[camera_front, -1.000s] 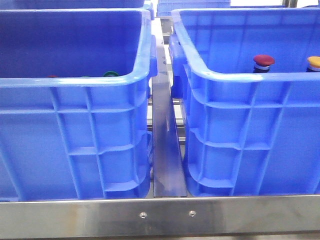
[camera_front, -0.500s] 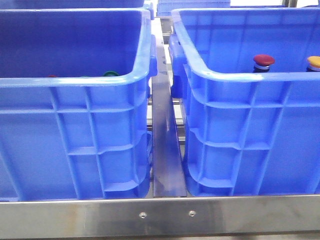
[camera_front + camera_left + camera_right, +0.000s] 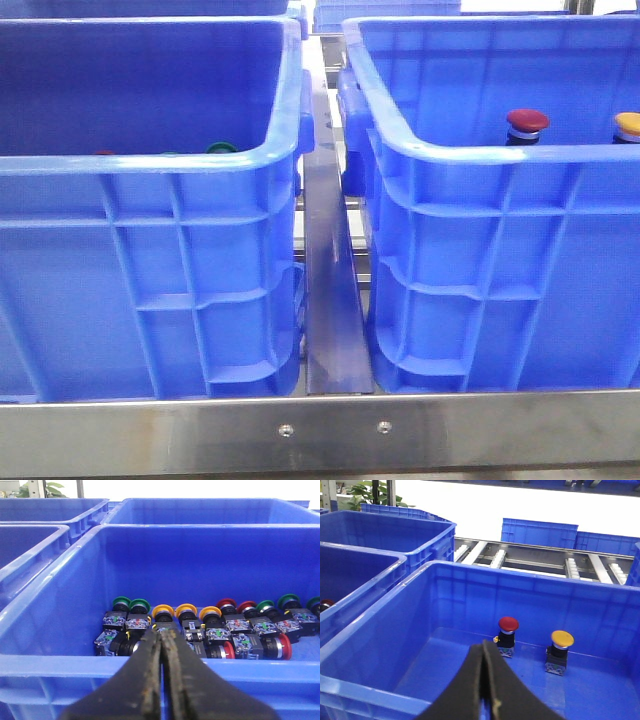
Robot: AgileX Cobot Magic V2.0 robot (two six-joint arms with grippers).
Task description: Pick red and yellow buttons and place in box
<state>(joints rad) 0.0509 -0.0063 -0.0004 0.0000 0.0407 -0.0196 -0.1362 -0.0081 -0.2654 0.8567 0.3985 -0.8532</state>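
Tools are both showing closed and empty; we are finding the left tool (image 3: 161, 645) nearer the heaped buttons (image 3: 165, 614), lying ahead and below.

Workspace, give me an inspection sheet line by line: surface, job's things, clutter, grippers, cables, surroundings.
Surface: steel frame rail in front of two blue crates.
Job's things: red button and yellow button stand upright, apart, inside the right crate.
Clutter: left crate holds a crowded pile of green, yellow and red buttons.
Grippers: left gripper shut, empty; right gripper shut, empty.
Cables: nothing seen.
Surroundings: roller conveyor, more blue crates, a potted plant.
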